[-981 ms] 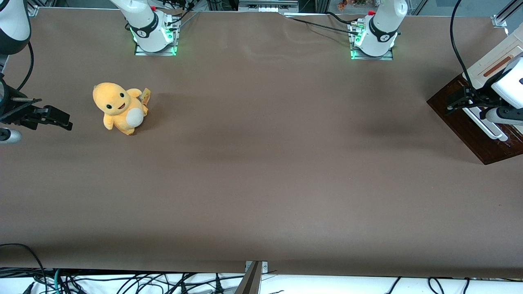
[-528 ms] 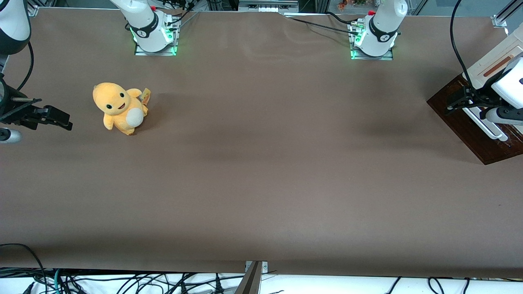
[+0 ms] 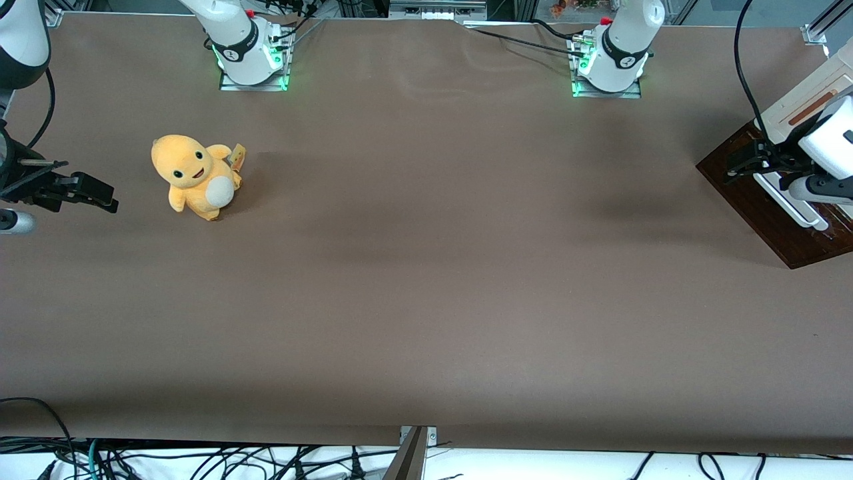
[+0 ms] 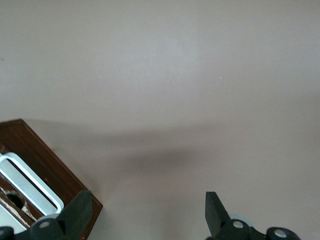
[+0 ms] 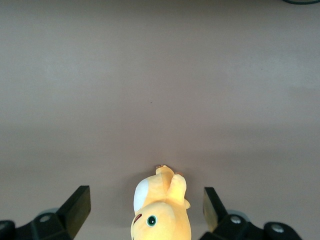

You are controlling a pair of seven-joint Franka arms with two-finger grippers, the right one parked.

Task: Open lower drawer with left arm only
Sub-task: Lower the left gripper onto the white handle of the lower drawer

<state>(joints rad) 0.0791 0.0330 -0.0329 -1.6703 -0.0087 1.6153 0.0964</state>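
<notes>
So nearest the front camera it's just bare brown table (image 3: 426, 320), nothing else down there. Going farther up, the lower drawer (image 3: 766, 200) sits way over at the working arm's end of the table, dark brown wood front facing up at an angle, with the long white loop handle (image 3: 790, 200) running along it. The left arm (image 3: 826, 133) hangs right over that drawer, and its gripper (image 3: 750, 163) is above the end of the drawer front that's farther from the front camera, just past the end of the handle rather than around it.

The wrist view makes that clearer: the fingers (image 4: 80, 212) are spread wide apart with nothing between them, only table under the gap. One fingertip is over the corner of the drawer front (image 4: 45, 160), and the white handle (image 4: 27, 180) sits off to the outside of that finger, not between the two. Can't tell how high above the wood the finger is.

A cream cabinet panel with an orange-brown slot (image 3: 810, 107) shows just farther back than the drawer. Toward the parked arm's end there's a yellow plush toy (image 3: 193, 177) lying on the table, well apart from all of this.
</notes>
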